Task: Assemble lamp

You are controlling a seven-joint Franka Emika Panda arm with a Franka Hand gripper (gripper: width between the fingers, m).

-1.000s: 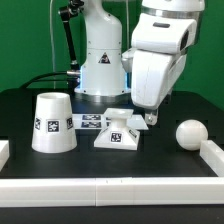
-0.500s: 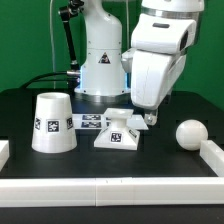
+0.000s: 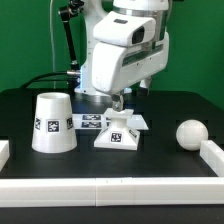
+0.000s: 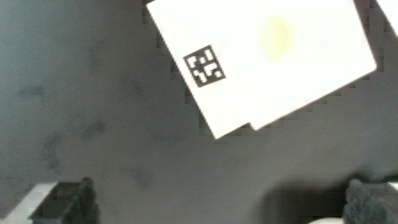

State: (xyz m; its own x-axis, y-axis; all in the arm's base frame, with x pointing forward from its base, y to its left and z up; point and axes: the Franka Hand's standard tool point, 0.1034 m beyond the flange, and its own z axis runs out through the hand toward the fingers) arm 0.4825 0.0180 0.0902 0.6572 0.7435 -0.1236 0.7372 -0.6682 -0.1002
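Poised just above the base (image 3: 121, 130) on the table (image 3: 150, 165) with the gripper (image 3: 117, 101) spread wide and empty, the shade (image 3: 52, 123) standing well apart from the base on the exterior view's left and the bulb (image 3: 190, 133) well apart on that view's right.

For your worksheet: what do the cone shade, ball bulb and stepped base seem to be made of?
Shade: matte white plastic, probably; even, glare-free surface.
Bulb: likely the same; soft shading, no sharp highlight.
Base: likely the same; crisp flat steps, dull white.
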